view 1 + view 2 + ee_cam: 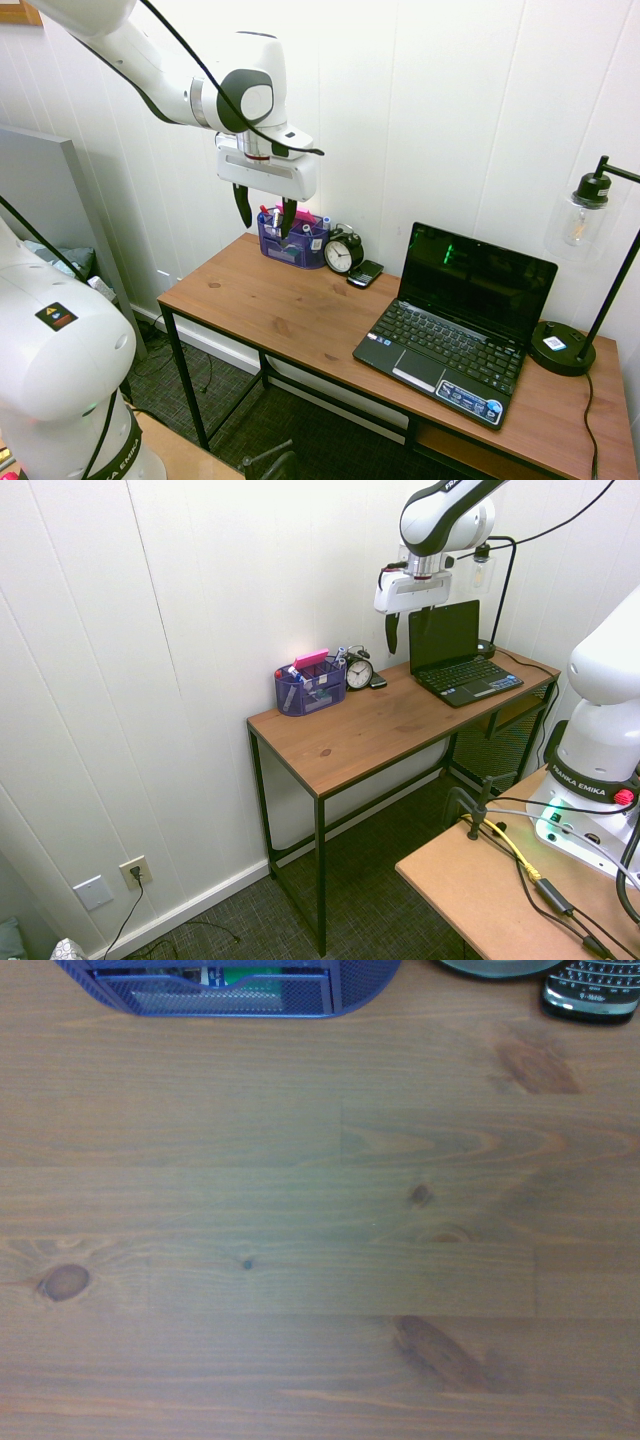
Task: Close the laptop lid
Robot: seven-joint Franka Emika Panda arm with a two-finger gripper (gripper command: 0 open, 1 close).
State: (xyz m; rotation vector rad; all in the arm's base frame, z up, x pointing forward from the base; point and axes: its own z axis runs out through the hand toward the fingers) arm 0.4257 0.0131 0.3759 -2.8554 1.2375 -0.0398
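The end effector (264,213) hangs high over the bare wood in front of the organizer (290,300), fingers spread and holding nothing, pointing straight down. The lid (476,280) stands open and upright at the far end, well apart from it, by the lamp (575,260).

From where I stand, the worry is the travel across. The organizer (292,240), clock (343,254) and phone (365,273) sit along the wall just below and beside the arm; dropping too early could clip them. If it comes at the lid from the screen side, it would only push the lid further back or shove the whole laptop toward the lamp base. It needs to get behind the top edge. Pressing off-centre could twist the hinge or skid the light machine along the wood. Pushing down too hard once the lid meets the keyboard (445,345) could stress the screen.
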